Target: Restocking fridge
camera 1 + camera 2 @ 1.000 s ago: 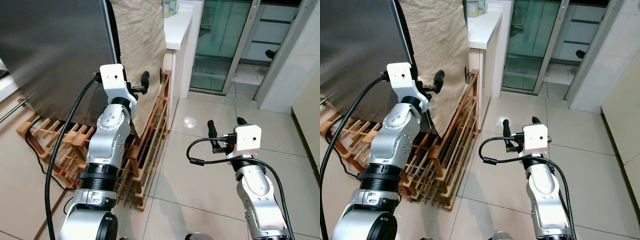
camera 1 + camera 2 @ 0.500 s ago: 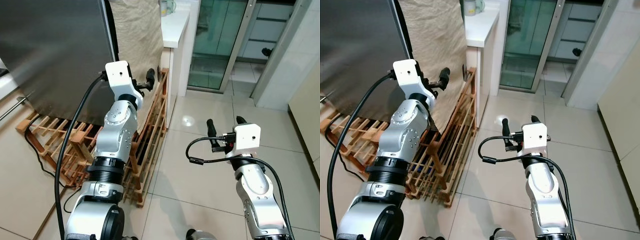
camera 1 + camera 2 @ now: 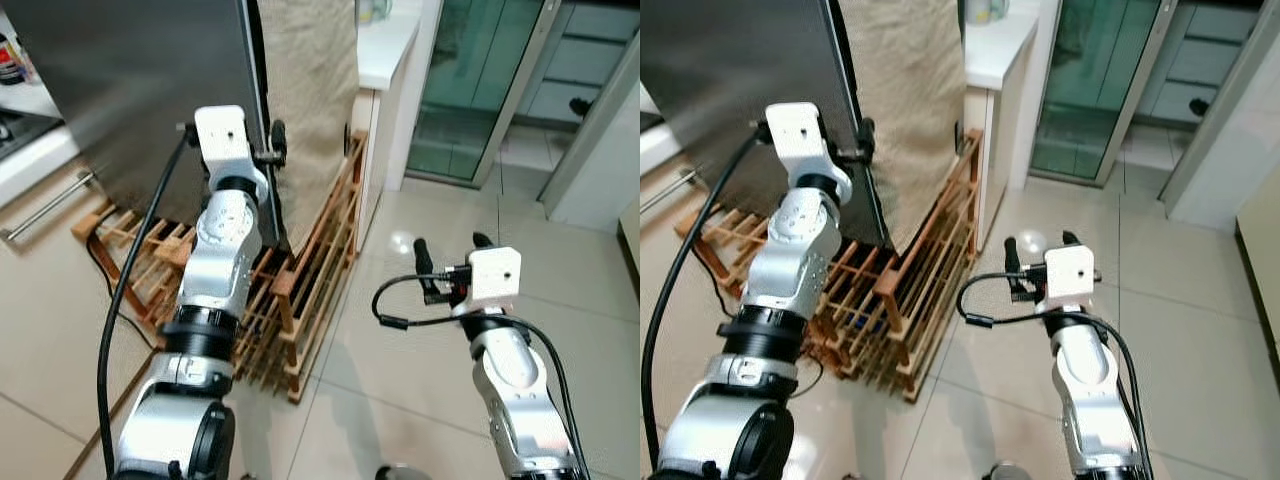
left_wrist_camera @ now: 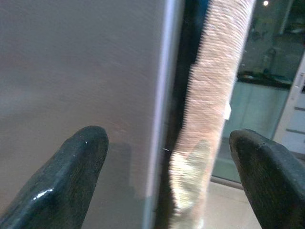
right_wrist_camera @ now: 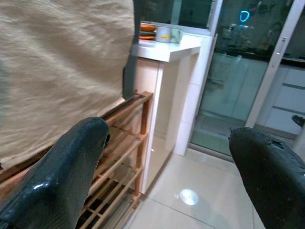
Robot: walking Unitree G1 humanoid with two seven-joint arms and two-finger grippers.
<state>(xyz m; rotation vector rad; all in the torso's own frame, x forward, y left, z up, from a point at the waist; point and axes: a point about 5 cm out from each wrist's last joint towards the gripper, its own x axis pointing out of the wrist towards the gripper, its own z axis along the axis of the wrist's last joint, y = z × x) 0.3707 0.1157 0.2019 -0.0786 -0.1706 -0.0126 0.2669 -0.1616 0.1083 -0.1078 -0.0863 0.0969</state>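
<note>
The fridge (image 3: pixel 120 90) stands at the robot's left, a tall grey steel front on a wooden slatted rack (image 3: pixel 300 270) that lies on the tiled floor (image 3: pixel 400 380). A beige cloth (image 3: pixel 310 80) hangs down its right side, reaching to the rack.

The left gripper (image 3: pixel 268 150) is raised to the front right corner edge of the fridge, just at the dark seam between the steel door and the cloth-covered side. In the left wrist view its two black fingers (image 4: pixel 86 157) are spread wide with nothing between them: one sits before the grey door face, the other out past the cloth, and the door's vertical edge runs up between the two. Whether either fingertip touches the door I cannot tell.

The right gripper (image 3: pixel 447 255) is held level high above the floor tiles, well apart from the fridge, its fingers (image 5: pixel 71 162) also wide and empty. It points towards the rack's end and a white worktop (image 5: pixel 167 47) beyond the cloth, which carries a cup (image 5: pixel 167 34) near its edge. A glass sliding door (image 3: pixel 480 80) stands behind.
</note>
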